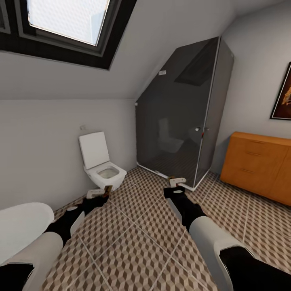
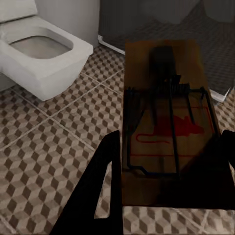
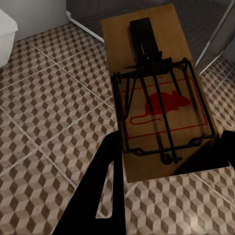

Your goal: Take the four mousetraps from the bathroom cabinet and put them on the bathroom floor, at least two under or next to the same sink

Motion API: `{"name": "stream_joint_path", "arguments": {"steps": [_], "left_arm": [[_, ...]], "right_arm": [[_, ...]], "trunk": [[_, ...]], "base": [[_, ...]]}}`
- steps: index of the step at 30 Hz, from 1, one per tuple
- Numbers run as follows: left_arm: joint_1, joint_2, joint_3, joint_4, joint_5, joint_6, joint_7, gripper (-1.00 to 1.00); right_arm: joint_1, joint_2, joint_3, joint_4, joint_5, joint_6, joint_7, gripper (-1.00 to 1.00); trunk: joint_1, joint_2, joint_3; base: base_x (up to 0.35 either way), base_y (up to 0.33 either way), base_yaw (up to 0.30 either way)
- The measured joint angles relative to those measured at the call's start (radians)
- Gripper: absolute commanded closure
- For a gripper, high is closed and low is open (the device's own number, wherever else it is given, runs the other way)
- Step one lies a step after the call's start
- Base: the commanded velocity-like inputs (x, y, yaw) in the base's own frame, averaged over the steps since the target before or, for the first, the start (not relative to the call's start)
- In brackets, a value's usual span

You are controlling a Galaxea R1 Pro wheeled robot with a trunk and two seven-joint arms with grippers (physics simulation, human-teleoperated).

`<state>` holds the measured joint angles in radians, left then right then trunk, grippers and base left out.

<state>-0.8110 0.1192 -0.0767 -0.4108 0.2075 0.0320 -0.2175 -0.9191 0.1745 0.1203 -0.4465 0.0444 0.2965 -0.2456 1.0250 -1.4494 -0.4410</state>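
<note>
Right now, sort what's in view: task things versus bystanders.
Task things:
- left-held mousetrap, in the left end effector
- right-held mousetrap, in the right end effector
- cabinet
- bathroom floor

Bystanders:
- toilet
- shower enclosure
- bathtub
- skylight
- wall picture

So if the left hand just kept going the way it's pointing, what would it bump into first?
Probably the toilet. The left gripper, holding a mousetrap, points at it, though depth is unclear.

I hold one flat brown wooden mousetrap with black wire and a red mouse print [image 2: 166,127] in my left gripper [image 1: 100,192], another [image 3: 156,93] in my right gripper [image 1: 176,182], both above the cube-patterned tiled floor [image 1: 137,234]; the orange-brown wooden cabinet [image 1: 258,163] stands at right.
</note>
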Motion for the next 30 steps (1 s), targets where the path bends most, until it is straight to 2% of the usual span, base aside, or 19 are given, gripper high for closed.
{"name": "stream_joint_path", "arguments": {"steps": [2, 6, 14, 17, 22, 26, 30], "left_arm": [[0.000, 0.002, 0.000, 0.003, 0.030, -0.034, 0.000, 1.00], [0.000, 0.010, -0.001, 0.006, 0.050, -0.071, -0.001, 1.00], [0.001, 0.011, -0.001, 0.013, 0.055, -0.106, 0.002, 1.00], [0.001, 0.010, -0.001, 0.036, 0.054, -0.160, 0.004, 1.00], [0.001, 0.009, -0.001, 0.118, 0.055, -0.327, 0.003, 1.00], [0.001, 0.009, -0.001, 0.150, 0.058, -0.372, 0.002, 1.00], [0.001, 0.010, -0.002, 0.182, 0.060, -0.377, 0.002, 1.00]], "right_arm": [[0.000, 0.000, 0.000, 0.000, 0.000, 0.000, 0.000, 1.00], [0.000, 0.000, 0.000, 0.000, 0.000, 0.000, 0.000, 1.00], [0.000, 0.000, 0.000, 0.000, 0.000, 0.000, -0.001, 1.00], [0.000, 0.000, 0.000, 0.000, 0.000, 0.000, -0.001, 1.00], [0.000, 0.000, 0.000, 0.000, 0.000, 0.000, 0.000, 1.00], [0.000, 0.000, 0.000, 0.000, 0.000, 0.000, 0.000, 1.00], [0.001, 0.000, 0.000, 0.000, 0.000, 0.000, 0.000, 1.00]], "trunk": [[0.000, 0.000, 0.001], [0.000, 0.000, 0.003], [0.000, 0.000, 0.007], [0.000, 0.000, 0.008], [0.000, 0.000, 0.010], [0.000, 0.000, 0.012], [0.000, 0.000, 0.014]], "base": [[0.000, 0.000, 0.268], [0.000, 0.000, 0.268], [0.000, 0.000, 0.268], [0.000, 0.000, 0.268], [0.000, 0.000, 0.268], [0.000, 0.000, 0.268], [0.000, 0.000, 0.268]]}}
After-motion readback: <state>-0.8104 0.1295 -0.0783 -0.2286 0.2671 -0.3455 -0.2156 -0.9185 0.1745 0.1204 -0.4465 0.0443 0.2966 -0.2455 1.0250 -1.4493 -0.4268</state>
